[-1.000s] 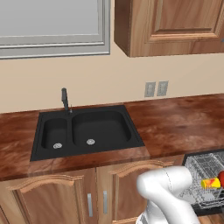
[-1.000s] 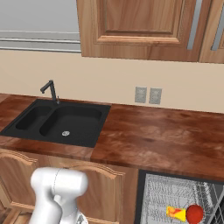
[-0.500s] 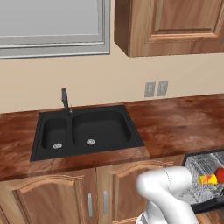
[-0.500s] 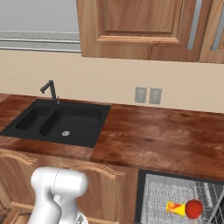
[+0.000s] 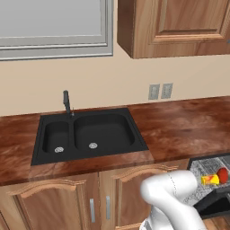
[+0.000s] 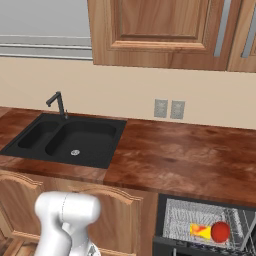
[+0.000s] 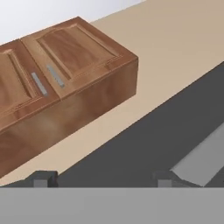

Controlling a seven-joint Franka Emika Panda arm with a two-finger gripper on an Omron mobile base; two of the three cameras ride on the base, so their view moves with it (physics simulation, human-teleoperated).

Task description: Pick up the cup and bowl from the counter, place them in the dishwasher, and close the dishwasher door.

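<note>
The cup [image 6: 201, 230] lies on its side in the grey-white wire rack [image 6: 186, 218] of the open dishwasher [image 6: 165, 220], with the red bowl [image 6: 220, 232] touching it; in the left base view the same pair, cup [image 5: 209, 179] and bowl [image 5: 222, 174], sits at the right edge, under the reddish-brown counter [image 5: 179, 130]. Neither base view shows the jaws, so how far the cup and bowl lie from them cannot be told. In the hand view the gripper [image 7: 100, 179] shows its two dark fingertips [image 7: 40, 179] standing well apart with nothing between them. Just ahead of the tips runs a broad flat dark panel [image 7: 144, 144], which looks like the dishwasher door, with a pale grey strip [image 7: 203, 159] close beside one fingertip, possibly its bar handle. Whether either tip touches the panel cannot be told. Farther beyond the jaws are wooden cabinets [image 7: 65, 65] with grey handles on a beige wall.
</note>
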